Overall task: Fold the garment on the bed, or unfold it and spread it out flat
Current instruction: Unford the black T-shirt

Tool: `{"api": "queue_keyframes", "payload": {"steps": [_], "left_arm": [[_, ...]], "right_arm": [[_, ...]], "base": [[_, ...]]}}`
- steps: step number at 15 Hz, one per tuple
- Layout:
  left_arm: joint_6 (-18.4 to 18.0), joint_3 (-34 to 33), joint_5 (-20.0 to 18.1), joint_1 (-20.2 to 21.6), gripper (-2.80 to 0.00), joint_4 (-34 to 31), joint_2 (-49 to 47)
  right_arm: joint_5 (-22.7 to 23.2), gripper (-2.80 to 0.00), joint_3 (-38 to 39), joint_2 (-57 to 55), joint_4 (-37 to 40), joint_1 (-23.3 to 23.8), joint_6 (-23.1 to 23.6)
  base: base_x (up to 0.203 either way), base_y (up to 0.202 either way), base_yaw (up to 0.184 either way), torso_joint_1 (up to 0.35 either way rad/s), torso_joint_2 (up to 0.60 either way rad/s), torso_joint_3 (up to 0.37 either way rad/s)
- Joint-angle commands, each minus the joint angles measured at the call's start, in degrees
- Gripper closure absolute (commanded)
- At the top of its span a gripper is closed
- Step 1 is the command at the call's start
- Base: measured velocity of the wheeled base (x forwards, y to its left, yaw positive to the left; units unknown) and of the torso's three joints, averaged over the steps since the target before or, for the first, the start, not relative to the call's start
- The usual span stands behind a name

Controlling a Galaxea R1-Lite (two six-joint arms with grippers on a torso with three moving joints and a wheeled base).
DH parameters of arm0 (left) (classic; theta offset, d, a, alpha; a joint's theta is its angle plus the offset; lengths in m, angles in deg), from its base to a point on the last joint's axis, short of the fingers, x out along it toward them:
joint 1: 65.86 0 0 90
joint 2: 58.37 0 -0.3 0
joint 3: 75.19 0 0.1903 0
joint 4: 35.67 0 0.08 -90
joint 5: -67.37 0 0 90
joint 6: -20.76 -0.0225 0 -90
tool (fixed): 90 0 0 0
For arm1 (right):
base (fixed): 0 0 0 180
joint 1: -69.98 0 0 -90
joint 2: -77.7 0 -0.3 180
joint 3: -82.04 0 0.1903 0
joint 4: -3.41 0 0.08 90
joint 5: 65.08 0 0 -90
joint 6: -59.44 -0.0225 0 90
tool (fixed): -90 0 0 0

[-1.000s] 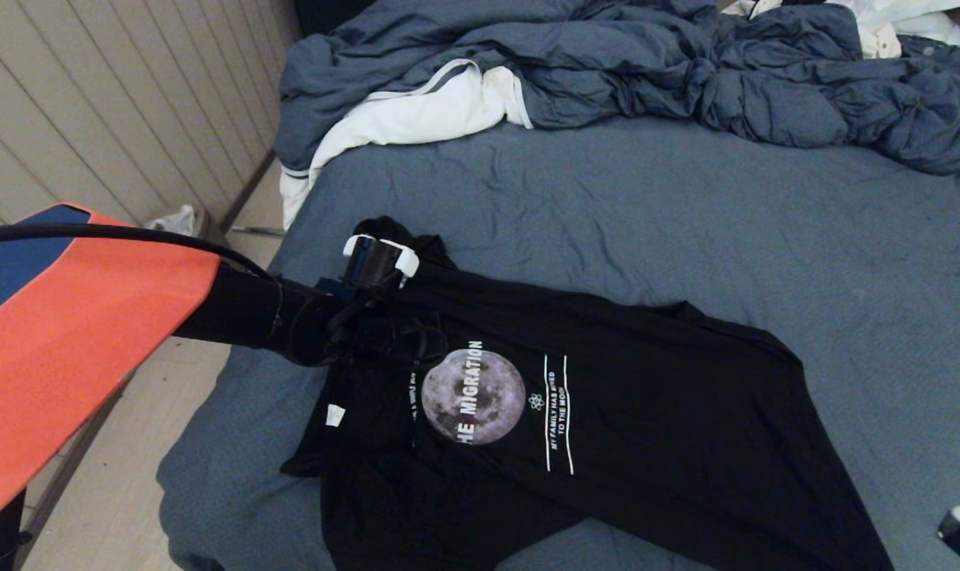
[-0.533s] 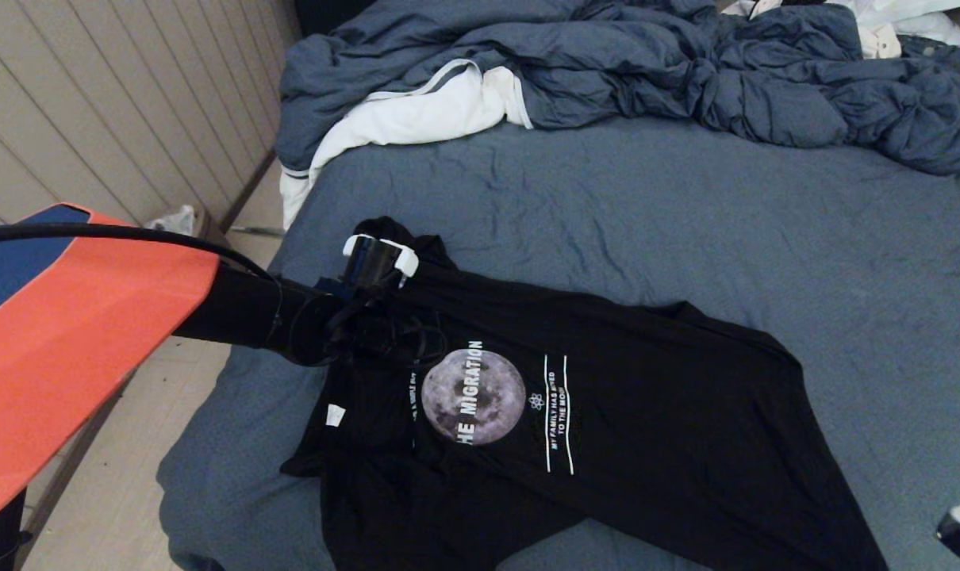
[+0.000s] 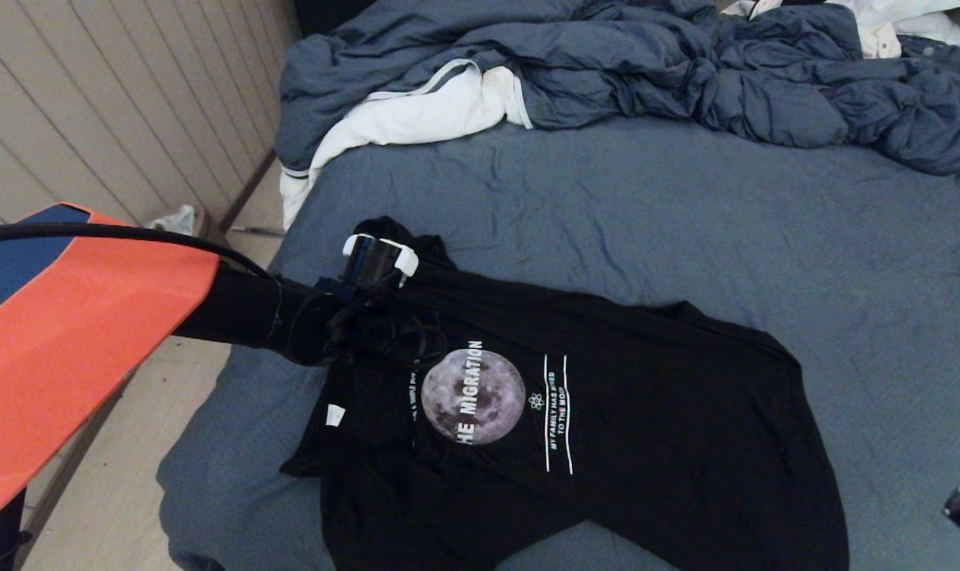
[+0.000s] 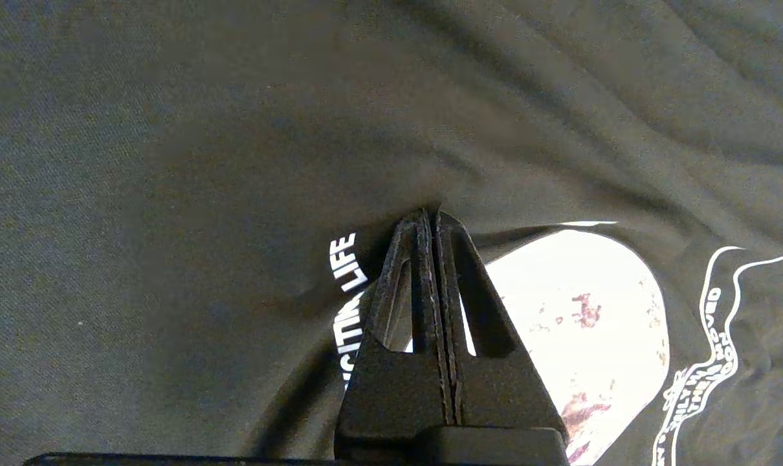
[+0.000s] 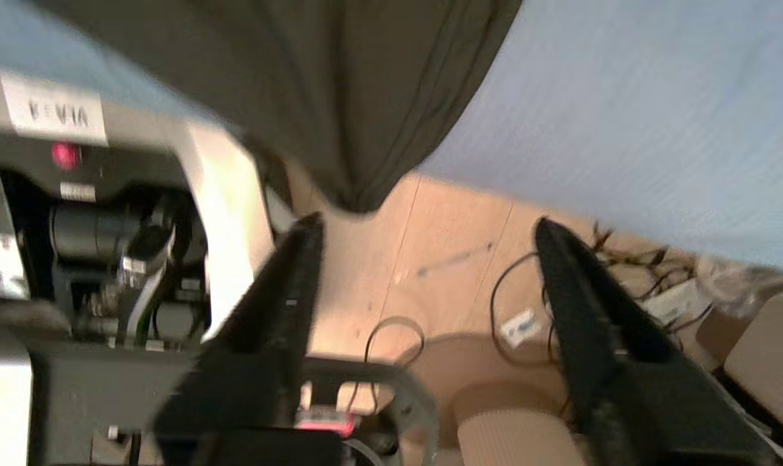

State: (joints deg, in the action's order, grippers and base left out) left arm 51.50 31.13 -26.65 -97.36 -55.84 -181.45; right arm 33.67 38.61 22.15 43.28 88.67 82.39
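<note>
Pinching garment [image 4: 236, 129], left gripper [image 4: 430, 217]

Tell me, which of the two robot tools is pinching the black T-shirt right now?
The left tool, closed on a fold of the black T-shirt beside its moon print. The right tool stands open off the bed's edge, holding nothing.

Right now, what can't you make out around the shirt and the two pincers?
- Garment: lower hem, head view, cut off by the frame's bottom edge.
- Right pincer: open; head view shows only a sliver at the frame's right edge.
- Left pincer: shut on garment; fingertips hidden under the arm in head view.
</note>
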Motion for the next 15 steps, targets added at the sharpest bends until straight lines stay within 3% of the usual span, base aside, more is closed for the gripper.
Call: {"api": "queue_keyframes", "payload": {"steps": [1,5,9,15], "left_arm": [[0.21,0.52,-0.02,0.46,0.00,0.00,0.08],[0.45,2.81,0.99,2.29,0.00,-0.88,0.37],[0.03,5.12,0.68,5.30,0.00,-3.86,0.64],[0.21,4.85,0.33,4.54,0.00,-5.22,-0.94]], "right_arm": [[0.37,-2.80,-4.95,-2.57,0.07,0.25,-0.27],[2.63,-2.80,-18.96,-17.42,0.00,0.39,-4.31],[4.83,-2.80,-31.85,-32.32,-5.44,-2.09,-12.29],[5.04,-2.80,-36.64,-35.85,-7.31,-26.26,-22.33]], "base": [[0.000,0.000,0.000,0.000,0.00,0.000],[0.000,0.000,0.000,0.000,0.00,0.000],[0.000,0.000,0.000,0.000,0.00,0.000],[0.000,0.000,0.000,0.000,0.00,0.000]]}}
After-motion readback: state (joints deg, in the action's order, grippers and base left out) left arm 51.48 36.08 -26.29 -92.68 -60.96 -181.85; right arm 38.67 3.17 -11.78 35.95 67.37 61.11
